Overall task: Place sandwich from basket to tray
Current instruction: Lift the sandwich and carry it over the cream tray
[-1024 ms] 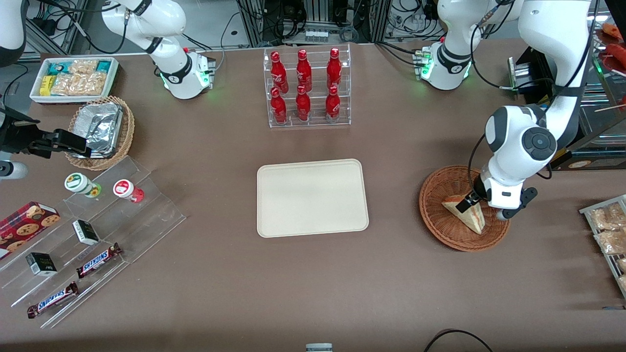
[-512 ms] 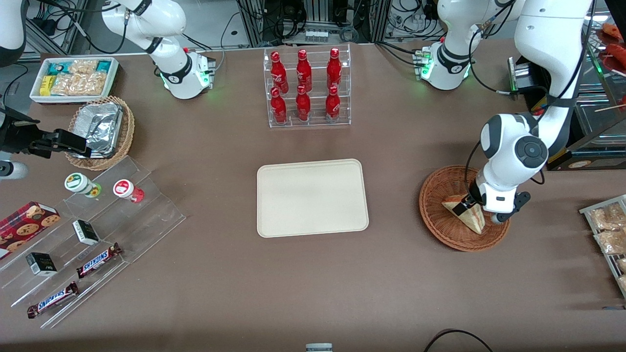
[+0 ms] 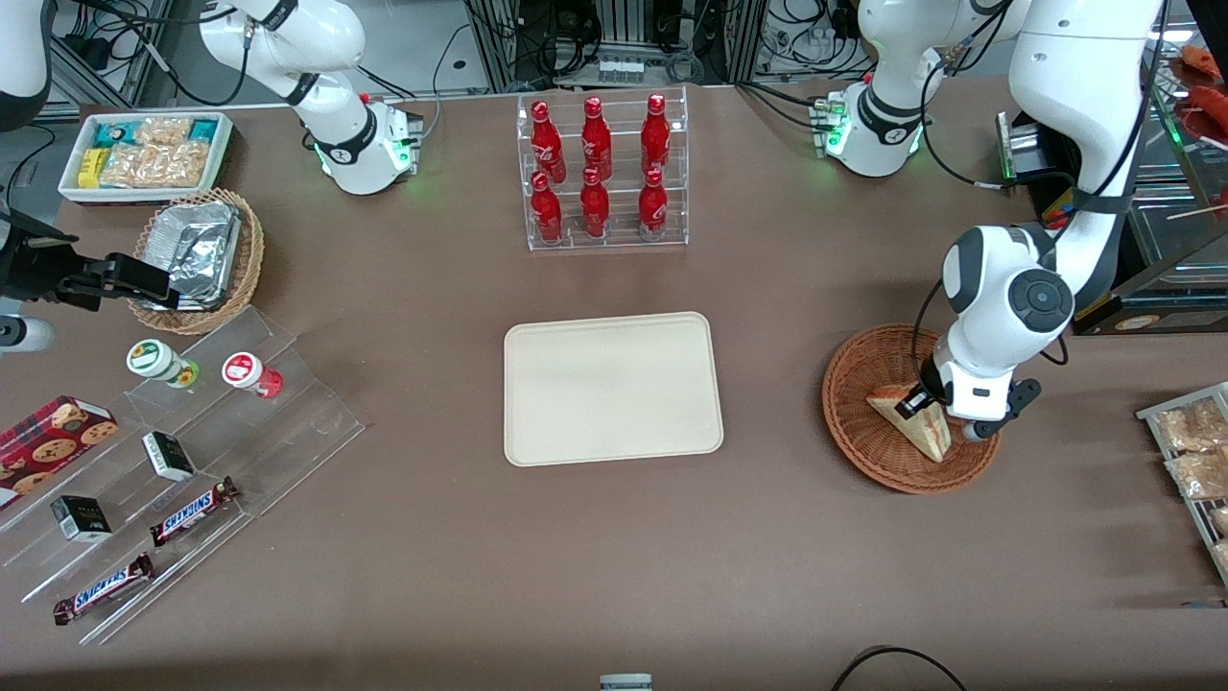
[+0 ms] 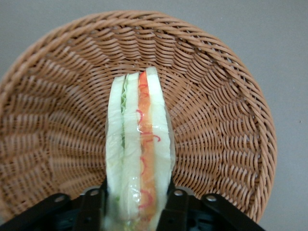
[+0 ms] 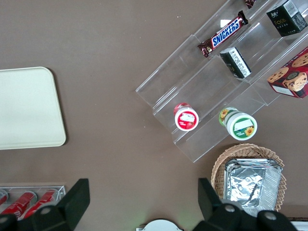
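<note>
The gripper point(image 3: 923, 408) is clamping the sandwich point(image 4: 138, 154) inside the basket point(image 3: 863, 446); next, lifting toward the tray point(image 3: 611, 388).

We had our left arm bent steeply down from its elbow, wrist pointing at the table. Our gripper point(image 3: 923, 405) sat low inside the basket point(image 3: 863, 441), its two black fingers point(image 4: 94, 204) pressed against either flat face of the sandwich point(image 4: 139, 154), which stood on edge between them.
</note>
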Robot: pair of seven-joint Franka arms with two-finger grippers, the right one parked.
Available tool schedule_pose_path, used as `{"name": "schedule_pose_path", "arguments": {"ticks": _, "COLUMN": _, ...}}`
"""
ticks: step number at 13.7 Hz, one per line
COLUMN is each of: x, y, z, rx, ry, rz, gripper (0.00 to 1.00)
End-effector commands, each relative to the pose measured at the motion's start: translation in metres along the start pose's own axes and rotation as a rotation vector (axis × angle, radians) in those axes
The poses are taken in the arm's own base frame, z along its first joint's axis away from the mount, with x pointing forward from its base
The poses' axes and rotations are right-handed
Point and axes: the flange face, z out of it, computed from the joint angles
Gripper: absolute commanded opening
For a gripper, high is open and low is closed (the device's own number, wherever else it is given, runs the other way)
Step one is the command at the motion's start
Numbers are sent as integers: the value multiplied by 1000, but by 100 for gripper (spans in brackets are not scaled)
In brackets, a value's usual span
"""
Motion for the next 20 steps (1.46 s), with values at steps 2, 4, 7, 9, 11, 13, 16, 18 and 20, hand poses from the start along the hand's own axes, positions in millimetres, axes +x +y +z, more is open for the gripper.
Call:
{"name": "schedule_pose_path", "arguments": {"ticks": 2, "x": 0, "y": 17, "z": -80, "rx": 94, "ry": 7, "rz": 65, "gripper": 0}}
{"name": "schedule_pose_path", "arguments": {"ticks": 4, "x": -26, "y": 58, "z": -118, "rx": 83, "ry": 12, "rz": 133, "gripper": 0}}
{"name": "schedule_pose_path", "arguments": {"ticks": 7, "x": -76, "y": 131, "z": -160, "rx": 93, "ry": -31, "rz": 275, "gripper": 0}}
{"name": "schedule_pose_path", "arguments": {"ticks": 9, "x": -125, "y": 180, "z": -174, "rx": 84, "ry": -44, "rz": 371, "gripper": 0}}
{"name": "schedule_pose_path", "arguments": {"ticks": 11, "x": -171, "y": 217, "z": -170, "rx": 69, "ry": -45, "rz": 447, "gripper": 0}}
{"name": "schedule_pose_path", "arguments": {"ticks": 13, "x": -218, "y": 251, "z": -154, "rx": 65, "ry": -59, "rz": 534, "gripper": 0}}
{"name": "schedule_pose_path", "arguments": {"ticks": 16, "x": -260, "y": 298, "z": -123, "rx": 46, "ry": -88, "rz": 564, "gripper": 0}}
{"name": "schedule_pose_path", "arguments": {"ticks": 18, "x": -281, "y": 319, "z": -101, "rx": 18, "ry": -92, "rz": 596, "gripper": 0}}
{"name": "schedule_pose_path", "arguments": {"ticks": 20, "x": -315, "y": 337, "z": -74, "rx": -14, "ry": -47, "rz": 653, "gripper": 0}}
